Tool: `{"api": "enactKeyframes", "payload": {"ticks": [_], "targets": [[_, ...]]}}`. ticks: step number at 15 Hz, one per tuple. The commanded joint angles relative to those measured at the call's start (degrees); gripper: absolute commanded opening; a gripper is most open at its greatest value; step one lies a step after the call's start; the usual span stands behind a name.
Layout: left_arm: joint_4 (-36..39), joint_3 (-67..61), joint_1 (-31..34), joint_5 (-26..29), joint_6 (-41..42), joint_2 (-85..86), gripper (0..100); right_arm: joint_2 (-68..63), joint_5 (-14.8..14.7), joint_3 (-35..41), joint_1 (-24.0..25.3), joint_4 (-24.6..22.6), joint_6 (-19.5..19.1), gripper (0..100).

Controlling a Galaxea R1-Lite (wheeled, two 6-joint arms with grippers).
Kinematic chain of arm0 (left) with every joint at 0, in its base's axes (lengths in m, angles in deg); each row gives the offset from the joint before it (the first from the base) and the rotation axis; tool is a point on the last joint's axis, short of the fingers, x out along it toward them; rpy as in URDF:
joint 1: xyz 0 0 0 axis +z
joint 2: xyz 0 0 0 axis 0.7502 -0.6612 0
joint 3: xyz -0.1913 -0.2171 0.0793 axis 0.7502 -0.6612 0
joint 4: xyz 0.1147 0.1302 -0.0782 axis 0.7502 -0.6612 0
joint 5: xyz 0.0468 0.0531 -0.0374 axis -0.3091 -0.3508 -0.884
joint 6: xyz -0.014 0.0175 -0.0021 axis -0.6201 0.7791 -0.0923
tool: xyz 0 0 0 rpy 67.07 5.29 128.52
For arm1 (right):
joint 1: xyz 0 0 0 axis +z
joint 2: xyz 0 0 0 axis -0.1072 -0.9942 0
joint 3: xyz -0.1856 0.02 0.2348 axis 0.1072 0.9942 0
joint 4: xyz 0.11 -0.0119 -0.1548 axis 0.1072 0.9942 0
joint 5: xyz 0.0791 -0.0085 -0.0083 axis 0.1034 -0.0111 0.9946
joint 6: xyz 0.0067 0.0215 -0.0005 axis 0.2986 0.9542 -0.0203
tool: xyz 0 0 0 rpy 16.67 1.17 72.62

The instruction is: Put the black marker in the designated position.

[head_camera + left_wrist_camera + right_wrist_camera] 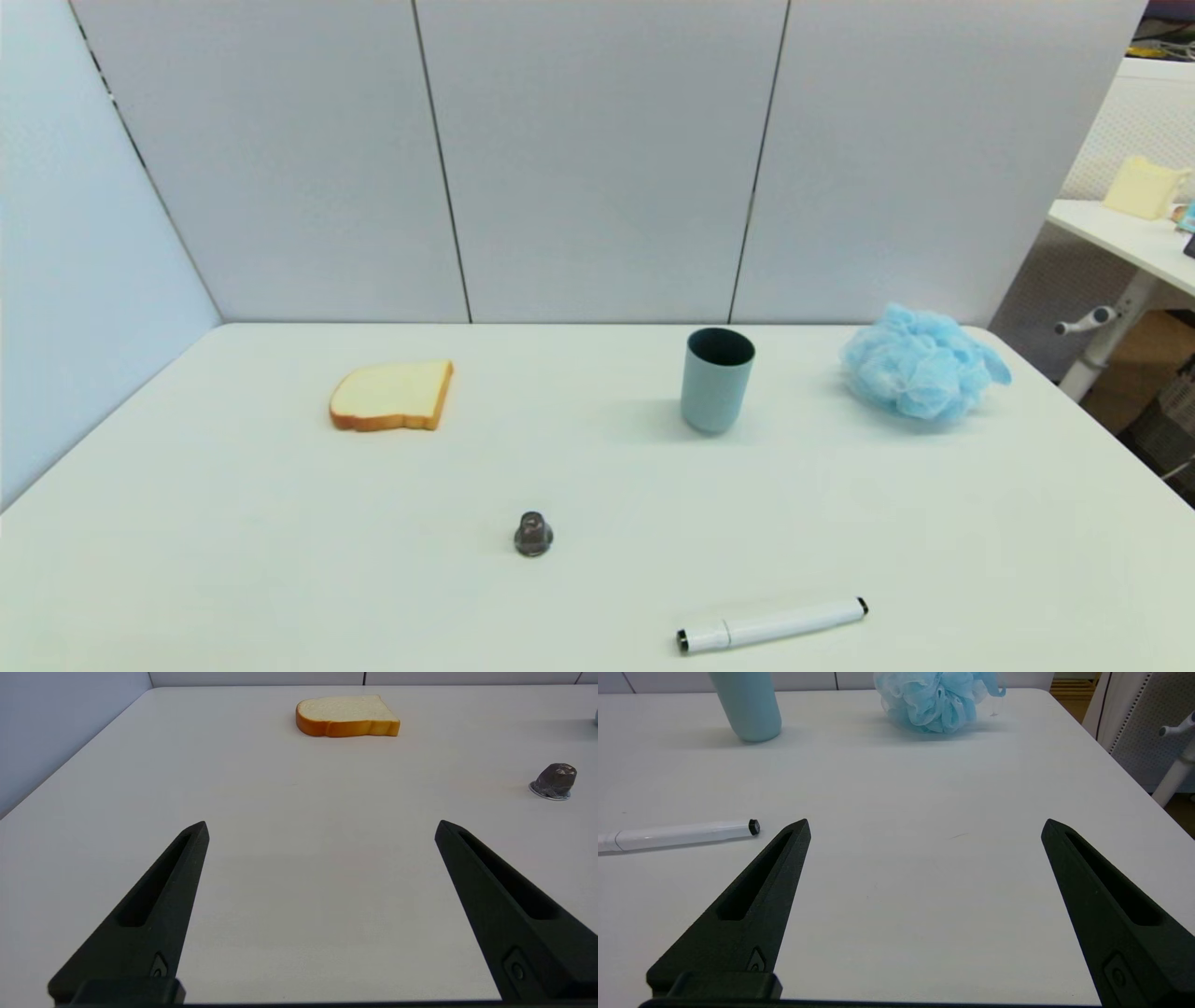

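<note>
Five things lie on the table [233, 523] in the head view: the marker [772, 624] flat near the front edge toward the right corner, a grey knob [533, 535] near the middle, and the bread [392, 396], the cup [716, 379] and a blue puff [920, 361] a little in front of the back edge, where a bare strip [579, 338] meets the wall. The left wrist view shows the left gripper [321, 828] spread wide and holding nothing above bare table, with bread [348, 715] beyond and the knob [553, 780] off to one side. The right wrist view shows the right gripper [925, 826] just as wide and empty, the marker [675, 835] lying just beside one finger [752, 905] without touching it, cup [747, 704] and puff [934, 700] farther off.
</note>
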Motion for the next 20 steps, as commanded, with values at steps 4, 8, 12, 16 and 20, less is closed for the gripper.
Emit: {"api": "enactKeyframes", "payload": {"ticks": [4,8,12,16,20], "targets": [[0.01,0.0,0.01,0.05,0.02,-0.07,100,0.0,0.01,0.02,0.0,-0.01,0.07,100],[0.01,0.0,0.01,0.05,0.02,-0.07,100,0.0,0.01,-0.06,0.0,-0.01,0.07,100],[0.01,0.0,0.01,0.05,0.02,-0.07,100,0.0,0.01,0.02,0.0,-0.01,0.07,100],[0.19,1.14,0.01,-1.01,-0.59,-2.45,100,0.0,0.01,0.02,0.0,-0.01,0.07,100],[-12.38,21.97,-1.14,8.84,13.12,-19.5,100,0.0,0.01,0.02,0.0,-0.01,0.07,100]]}}
